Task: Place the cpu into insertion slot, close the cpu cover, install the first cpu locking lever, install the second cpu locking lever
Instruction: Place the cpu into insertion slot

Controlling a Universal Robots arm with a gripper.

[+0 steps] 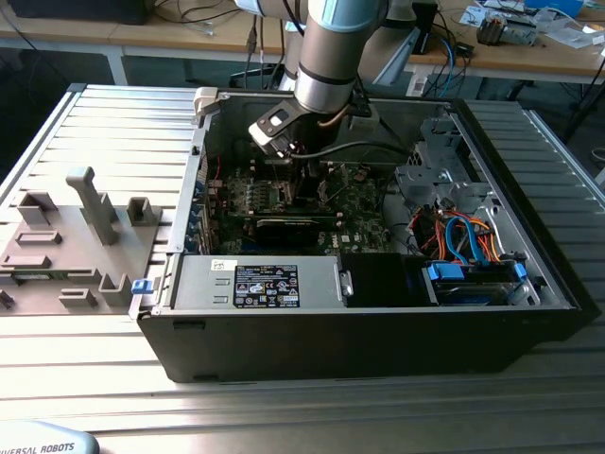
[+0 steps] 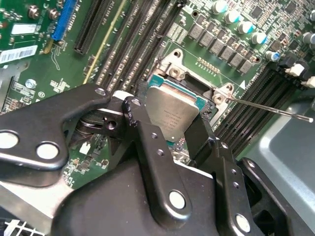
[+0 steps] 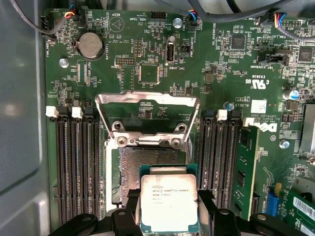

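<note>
In both wrist views my gripper (image 3: 169, 209) (image 2: 172, 125) is shut on the cpu (image 3: 169, 199) (image 2: 173, 109), a silver-topped square chip clamped between two black fingers (image 3: 129, 212). The chip hangs over one edge of the insertion slot (image 3: 145, 166), whose dark contact field lies bare beside it. The cpu cover (image 3: 146, 100), a silver frame, stands swung up and open at the slot's far side. A thin metal locking lever (image 2: 271, 109) sticks out from the socket corner. In the exterior view the gripper (image 1: 301, 175) reaches down into the open computer case over the green motherboard (image 1: 364, 213).
Black memory slots (image 3: 78, 167) flank the socket on both sides, one holding a green module (image 3: 244, 169). A long black card (image 1: 288, 227) lies across the board. Case walls (image 1: 378, 340), a power supply (image 1: 260, 284) and blue-orange cables (image 1: 468, 241) surround it. A grey fixture plate (image 1: 66, 236) sits beside the case.
</note>
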